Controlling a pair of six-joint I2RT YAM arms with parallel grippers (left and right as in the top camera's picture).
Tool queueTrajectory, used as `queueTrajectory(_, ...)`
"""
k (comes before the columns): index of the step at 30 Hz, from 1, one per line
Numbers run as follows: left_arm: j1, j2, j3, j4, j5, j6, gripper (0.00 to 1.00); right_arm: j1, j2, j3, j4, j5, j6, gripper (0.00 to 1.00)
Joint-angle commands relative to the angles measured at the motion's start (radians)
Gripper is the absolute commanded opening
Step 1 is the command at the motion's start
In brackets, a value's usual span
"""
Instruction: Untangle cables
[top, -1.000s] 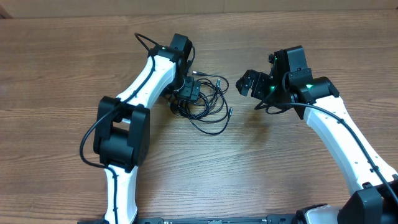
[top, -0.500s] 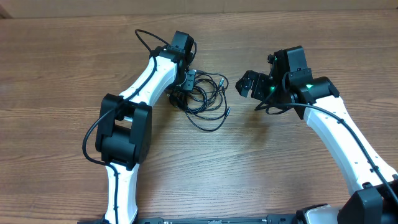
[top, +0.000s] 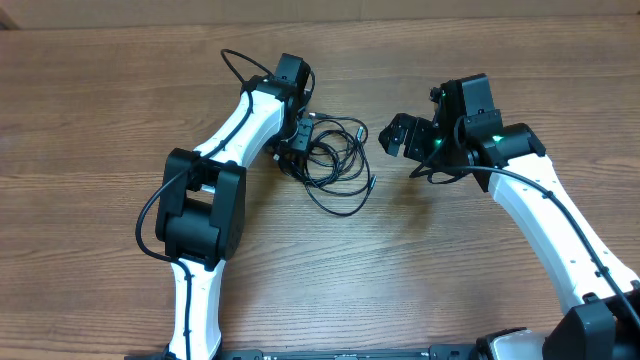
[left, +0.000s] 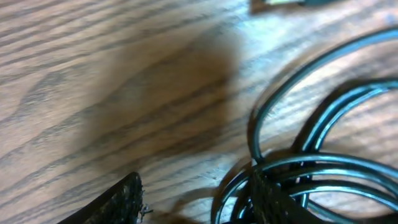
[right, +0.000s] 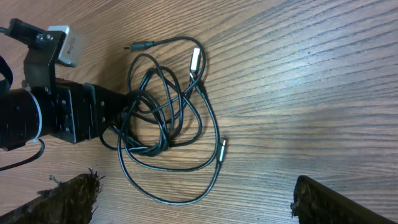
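Two arms rose from the 6 o'clock edge of the wooden tabletop: the left arm reached up towards 12 o'clock and the right arm curved in towards 11 o'clock. Farther out, just past the middle of the tabletop, the cables lay flat on the wood in one loose black heap of overlapping loops. The left pincer sat low at the heap's 9 o'clock edge, in among the nearest loops. Its own wrist view showed the left pincer partly spread, its fingers apart with bare wood between them, while several glossy strands of the cables crowded around the 3 o'clock finger. The right pincer hung at the heap's 3 o'clock side, near it but apart from it. In its wrist view the right pincer stood spread wide with wood and a loop of cable between its fingers. From that view the cables showed one large loop sagging towards 6 o'clock. A silver-tipped plug lay at 4 o'clock of the heap, a second silver plug at 1 o'clock, and a thin dark plug farthest off at 12 o'clock.
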Motion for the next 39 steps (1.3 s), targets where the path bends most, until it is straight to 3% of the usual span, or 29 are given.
queueTrajectory(1,-0.011,0.045,-0.007,-0.029,0.117,0.124,0.54,-0.003,-0.025,0.000,0.002,-0.001,-0.003,1.00)
queueTrajectory(7,-0.010,0.044,-0.007,-0.036,0.187,0.267,0.50,-0.003,-0.025,0.000,0.001,-0.001,-0.004,1.00)
queueTrajectory(20,-0.011,-0.035,0.010,-0.040,0.287,0.378,0.54,-0.003,-0.025,0.000,-0.002,-0.001,-0.007,1.00)
queueTrajectory(31,-0.008,-0.041,0.011,-0.026,0.357,0.370,0.51,-0.003,-0.025,0.000,-0.002,0.000,-0.007,1.00)
queueTrajectory(39,-0.011,-0.041,0.021,-0.003,0.410,0.369,0.56,-0.003,-0.025,0.000,-0.002,0.003,-0.007,1.00)
